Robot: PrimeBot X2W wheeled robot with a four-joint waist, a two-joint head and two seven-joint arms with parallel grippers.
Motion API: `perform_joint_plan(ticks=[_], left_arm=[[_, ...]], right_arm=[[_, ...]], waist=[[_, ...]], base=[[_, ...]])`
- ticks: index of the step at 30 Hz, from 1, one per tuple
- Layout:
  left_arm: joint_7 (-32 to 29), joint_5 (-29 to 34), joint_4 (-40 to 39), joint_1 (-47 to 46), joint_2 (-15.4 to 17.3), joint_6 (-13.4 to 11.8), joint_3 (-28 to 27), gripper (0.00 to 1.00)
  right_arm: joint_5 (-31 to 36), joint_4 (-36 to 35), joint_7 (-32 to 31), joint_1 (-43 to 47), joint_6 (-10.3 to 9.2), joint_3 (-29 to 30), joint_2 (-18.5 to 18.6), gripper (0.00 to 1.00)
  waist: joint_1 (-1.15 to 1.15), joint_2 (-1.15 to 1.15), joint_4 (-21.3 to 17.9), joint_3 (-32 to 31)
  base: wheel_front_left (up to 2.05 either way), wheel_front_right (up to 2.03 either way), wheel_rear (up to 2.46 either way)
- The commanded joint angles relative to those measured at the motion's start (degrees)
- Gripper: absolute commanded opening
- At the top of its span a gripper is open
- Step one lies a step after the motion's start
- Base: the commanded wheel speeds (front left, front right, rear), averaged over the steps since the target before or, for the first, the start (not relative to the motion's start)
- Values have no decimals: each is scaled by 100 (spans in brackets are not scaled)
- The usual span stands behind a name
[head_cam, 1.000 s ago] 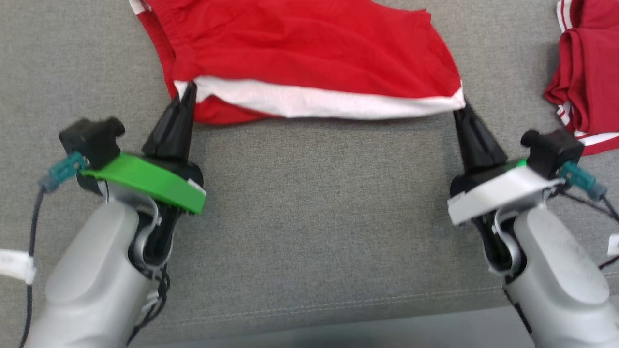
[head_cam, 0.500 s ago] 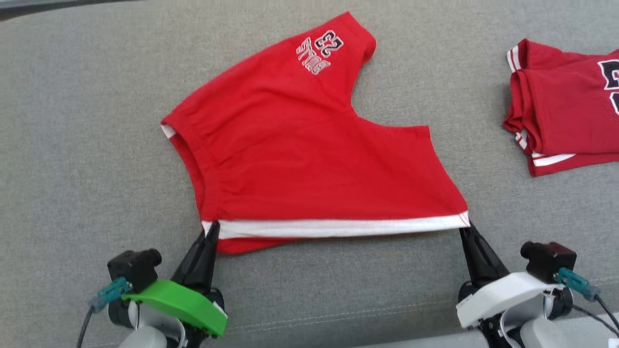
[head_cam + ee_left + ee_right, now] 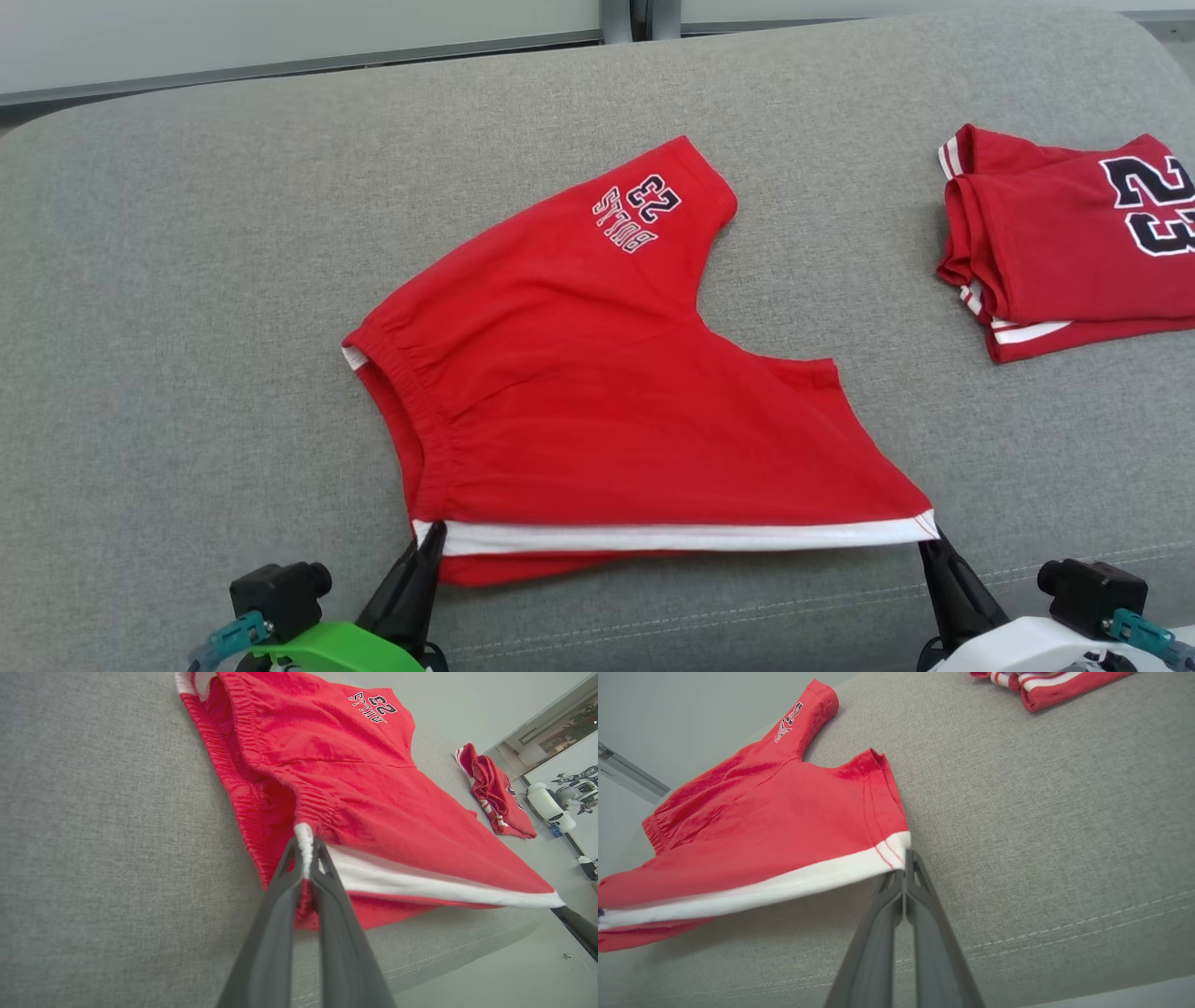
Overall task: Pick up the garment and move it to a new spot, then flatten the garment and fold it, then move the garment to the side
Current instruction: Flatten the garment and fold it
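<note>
While both pincers hold it, one pair of red shorts (image 3: 607, 411) lies spread across the middle of the head view on the grey fabric-covered worktop (image 3: 187, 327). Its near edge is raised a little off the fabric. Two pincers show at the bottom of that view. The left pincer (image 3: 431, 539), at the lower left, is clamped on the white corner beside the gathered waistband. The right pincer (image 3: 931, 543), at the lower right, is pinched closed on the opposite corner of the same edge. One white band (image 3: 672, 538) runs taut between them along the lower edge of the shorts.

On the leg pointing toward the upper centre, printed lettering (image 3: 637, 213) reads "BULLS" with "23" beside it, upside down in the head view.

A second red garment (image 3: 1064, 243), folded, lies at the upper right, well apart from the shorts. It carries a large black "23" outlined in white, cut off by the frame edge, and white stripes show at its folded edges. That makes two red garments in all.
</note>
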State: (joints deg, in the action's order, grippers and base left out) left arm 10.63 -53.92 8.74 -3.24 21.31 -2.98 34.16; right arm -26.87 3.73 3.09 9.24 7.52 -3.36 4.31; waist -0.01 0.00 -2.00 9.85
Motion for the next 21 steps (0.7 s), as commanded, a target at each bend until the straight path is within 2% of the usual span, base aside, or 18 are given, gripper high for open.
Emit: perform_joint_plan(ticks=[1,6,10,16,18,21], left_arm=[[-28,-43,-46,97,70,-45,-3,0],[-114,-85,-284,187,78,-113,34,0],[-138,-101,-527,65,51,-130,1,0],[-299,-113,-654,-506,-39,69,-1,0],[-352,-131,-568,-811,-125,148,-13,0],[-460,-108,-319,-1208,-221,198,-2,0]], right_arm=[[54,-62,-35,94,-7,63,-2,0],[213,-328,-174,170,-7,244,-44,0],[442,-503,-306,-245,-7,307,177,0],[542,-269,-515,-1554,-6,130,735,0],[613,12,-645,-2073,-7,25,1022,0],[548,516,-740,-2929,-7,-179,1238,0]], waist=[[1,0,2,-10],[1,0,61,-55],[1,0,178,-27],[1,0,518,262],[1,0,654,402],[1,0,832,563]], base=[[0,0,0],[0,0,0],[0,0,0],[0,0,0],[0,0,0],[0,0,0]])
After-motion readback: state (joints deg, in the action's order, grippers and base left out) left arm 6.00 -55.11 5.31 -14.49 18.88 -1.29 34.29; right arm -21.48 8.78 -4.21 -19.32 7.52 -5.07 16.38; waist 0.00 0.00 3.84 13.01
